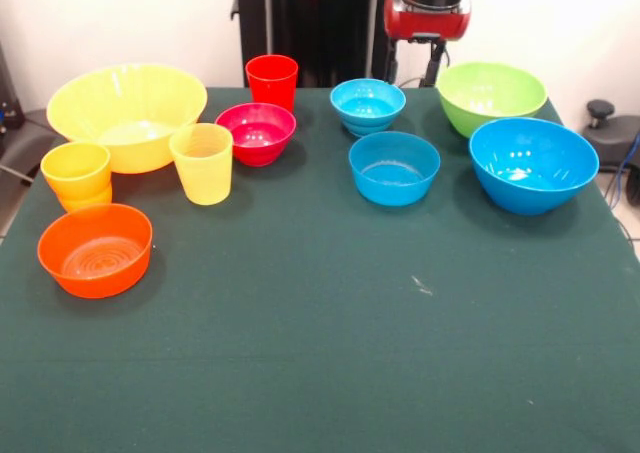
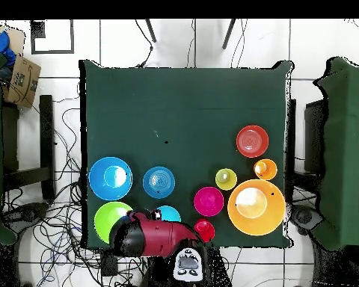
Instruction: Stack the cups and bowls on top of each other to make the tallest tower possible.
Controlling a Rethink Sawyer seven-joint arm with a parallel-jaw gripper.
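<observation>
All cups and bowls stand on the green table (image 1: 320, 353), some nested. At the left are the large yellow-orange bowl (image 1: 127, 113), the nested orange-yellow cups (image 1: 77, 173), the yellow cup (image 1: 202, 163) and the shallow orange bowl (image 1: 95, 250). The red cup (image 1: 272, 80) stands behind the magenta bowl (image 1: 256, 133). To the right are a small light-blue bowl (image 1: 368, 105), a small blue bowl (image 1: 394, 168), the lime green bowl (image 1: 490, 96) and the large blue bowl (image 1: 533, 163). The arm's red and black end (image 1: 428, 13) hangs at the far edge, above the light-blue and lime bowls (image 2: 154, 235). The gripper is open.
The robot's black pedestal (image 1: 300, 23) stands behind the table's far edge. Cables and chairs lie around the table in the overhead view. A cardboard box (image 2: 22, 81) sits off the table's side.
</observation>
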